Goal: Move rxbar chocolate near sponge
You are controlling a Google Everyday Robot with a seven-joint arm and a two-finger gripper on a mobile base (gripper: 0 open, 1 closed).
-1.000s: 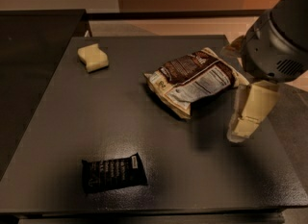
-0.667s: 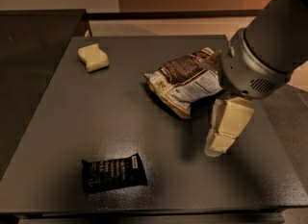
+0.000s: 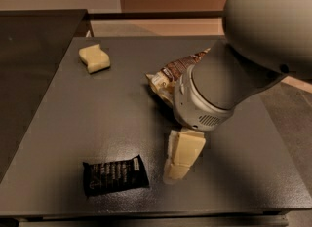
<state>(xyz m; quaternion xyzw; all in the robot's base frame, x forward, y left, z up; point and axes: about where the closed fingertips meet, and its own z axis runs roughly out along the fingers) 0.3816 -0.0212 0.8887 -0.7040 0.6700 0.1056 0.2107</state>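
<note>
Dark table seen from above, with the arm entering from 2 o'clock.

**Change from the earlier frames.** The gripper has travelled from the table's 3 o'clock side towards 7 o'clock. It now hangs low over the front half of the table, near its middle. The arm has swung in with it and fills the upper right of the view. The rxbar chocolate lies flat at 7 o'clock on the table, close to the front edge and in the same spot as before. The gripper is now near it, at its 3 o'clock, and apart from it. The sponge rests at 11 o'clock as before, well apart from the bar. The snack bag has not shifted.

**Hidden or unclear.**
- The arm's grey housing now covers most of the snack bag. Only its left end and a strip of its brown top edge show.
- The gripper appears as one cream block end-on. Whether it is wide or narrow cannot be told, and nothing is seen held in it.
- Whether its tip touches the table cannot be told.
- The print on the bar's wrapper is too small to read.
- The arm's upper part is cut off by the top and right borders.
</note>
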